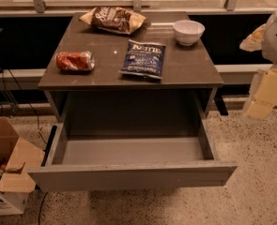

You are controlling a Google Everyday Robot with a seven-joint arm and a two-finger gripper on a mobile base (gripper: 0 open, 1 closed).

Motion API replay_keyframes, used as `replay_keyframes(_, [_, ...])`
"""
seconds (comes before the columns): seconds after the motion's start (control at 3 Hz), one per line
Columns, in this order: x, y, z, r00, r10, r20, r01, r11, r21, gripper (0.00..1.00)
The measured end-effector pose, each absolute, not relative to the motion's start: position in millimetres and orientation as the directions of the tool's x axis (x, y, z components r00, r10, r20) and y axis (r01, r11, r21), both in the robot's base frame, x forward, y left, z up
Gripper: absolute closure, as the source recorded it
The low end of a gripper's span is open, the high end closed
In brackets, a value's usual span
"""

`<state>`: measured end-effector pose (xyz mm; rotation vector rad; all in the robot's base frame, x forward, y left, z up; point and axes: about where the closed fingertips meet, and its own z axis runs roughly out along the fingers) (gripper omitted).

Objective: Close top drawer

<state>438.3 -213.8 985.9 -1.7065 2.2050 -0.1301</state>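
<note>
The top drawer (133, 176) is pulled far out of the grey cabinet toward the camera. Its plain flat front faces me and its grey inside (131, 149) is bare. My gripper (262, 100) shows at the right edge as cream and white parts. It hangs to the right of the cabinet, well above the drawer, and touches nothing.
On the cabinet top (185, 69) lie a red crushed can (74, 61), a blue chip bag (142, 59), a brown chip bag (113, 20) and a white bowl (188, 32). An open cardboard box (9, 172) stands on the speckled floor at left.
</note>
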Motion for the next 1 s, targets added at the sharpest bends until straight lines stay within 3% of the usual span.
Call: replay_keyframes(1.0, [407, -192, 876, -0.289, -0.906, -0.309, -0.924, 0.348, -0.157, 0.84])
